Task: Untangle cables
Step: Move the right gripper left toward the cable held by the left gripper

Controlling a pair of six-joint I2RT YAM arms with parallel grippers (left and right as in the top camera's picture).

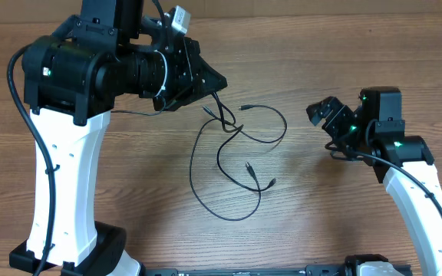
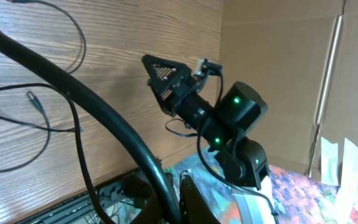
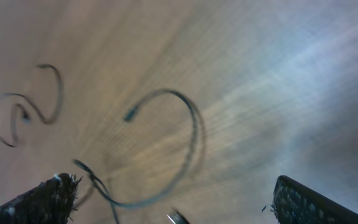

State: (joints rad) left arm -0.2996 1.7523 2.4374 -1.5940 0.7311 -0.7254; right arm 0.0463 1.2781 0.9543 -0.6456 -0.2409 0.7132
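Three thin black cables (image 1: 229,126) lie crossed on the wooden table's middle, with loops spreading down and right and small plugs (image 1: 249,165) at loose ends. My left gripper (image 1: 218,81) hovers just up and left of the tangle. In the left wrist view its jaws (image 2: 180,190) are shut on one cable (image 2: 104,115), which runs up and away to the table. My right gripper (image 1: 325,115) is open and empty to the right of the cables. The blurred right wrist view shows its fingers wide apart (image 3: 179,202) above a cable loop (image 3: 191,124) and a silvery tip (image 3: 176,216).
Bare wood-grain table (image 1: 344,207) surrounds the cables. The white arm bases stand at the front left (image 1: 64,192) and front right (image 1: 428,207). A cardboard wall (image 2: 278,50) stands beyond the table edge behind the right arm (image 2: 229,118).
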